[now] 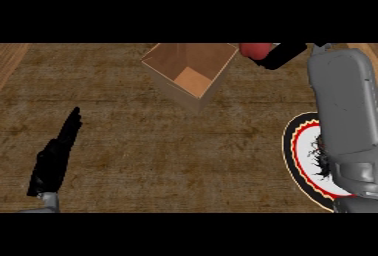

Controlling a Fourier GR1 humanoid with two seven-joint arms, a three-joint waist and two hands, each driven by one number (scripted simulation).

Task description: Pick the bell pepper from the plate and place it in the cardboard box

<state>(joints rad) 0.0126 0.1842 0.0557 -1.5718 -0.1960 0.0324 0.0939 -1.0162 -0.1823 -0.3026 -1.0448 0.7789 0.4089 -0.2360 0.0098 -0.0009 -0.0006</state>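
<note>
A red bell pepper (254,49) shows at the top of the head view, just right of the cardboard box's upper right corner. My right hand (283,54) is curled round it, and the grey right forearm runs down the right side. The open cardboard box (190,70) stands at the top centre with its inside empty as far as I can see. The plate (298,150), white with a red and black rim and a dark pattern, lies at the right, partly hidden under the forearm. My left hand (56,155) rests open at the lower left, fingers straight.
The brown wooden counter (170,160) fills the view. A lighter wooden strip (10,60) runs along the upper left corner.
</note>
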